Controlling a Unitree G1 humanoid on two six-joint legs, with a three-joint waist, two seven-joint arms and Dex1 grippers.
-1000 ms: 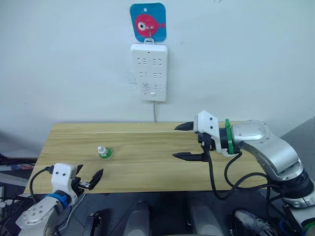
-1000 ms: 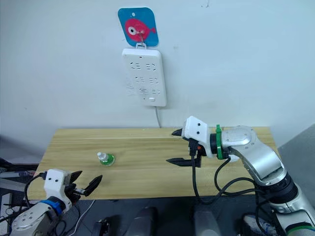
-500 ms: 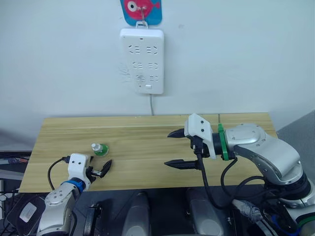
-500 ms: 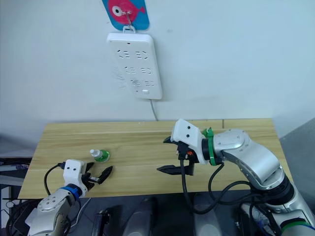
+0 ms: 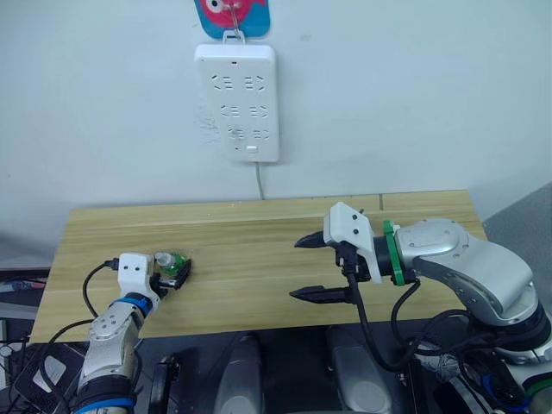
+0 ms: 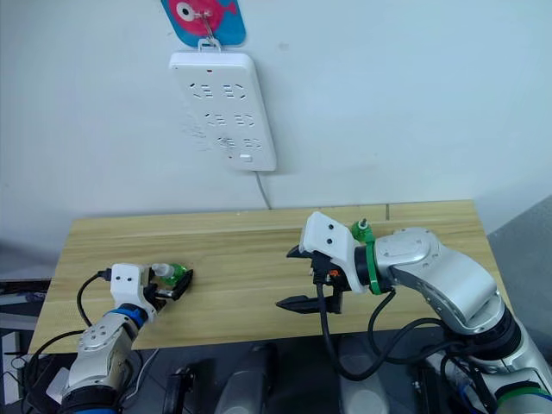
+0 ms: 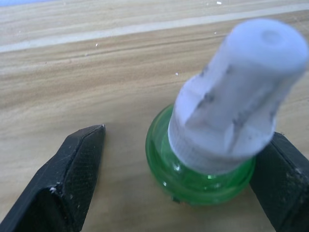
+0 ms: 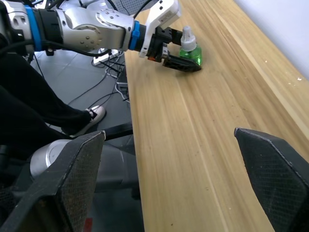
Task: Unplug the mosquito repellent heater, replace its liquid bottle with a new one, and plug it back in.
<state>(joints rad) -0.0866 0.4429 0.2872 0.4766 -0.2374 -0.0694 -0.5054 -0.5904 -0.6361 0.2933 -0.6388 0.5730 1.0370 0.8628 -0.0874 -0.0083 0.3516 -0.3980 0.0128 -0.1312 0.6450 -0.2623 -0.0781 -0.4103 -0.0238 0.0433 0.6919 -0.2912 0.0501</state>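
Observation:
A small liquid bottle point(image 7: 219, 130) with a green base and a white cap stands upright near the left end of the wooden table point(image 5: 259, 228). My left gripper point(image 5: 176, 271) is open, and its black fingers point(image 7: 65, 186) straddle the bottle's base low over the tabletop. One finger is at the base and the other stands a little apart from it. My right gripper point(image 5: 302, 269) hovers open and empty over the table's middle front, well to the right of the bottle point(image 5: 171, 262). The mosquito repellent heater is out of view.
A white multi-socket strip point(image 5: 237, 99) hangs on the wall above the table from a hook on a blue and red fish sticker point(image 5: 231, 10), its cord running down behind the table. Cables trail on the floor at the left.
My left gripper has come down from near the table's front edge and now straddles the bottle. The camera has shifted. My right gripper has barely moved.

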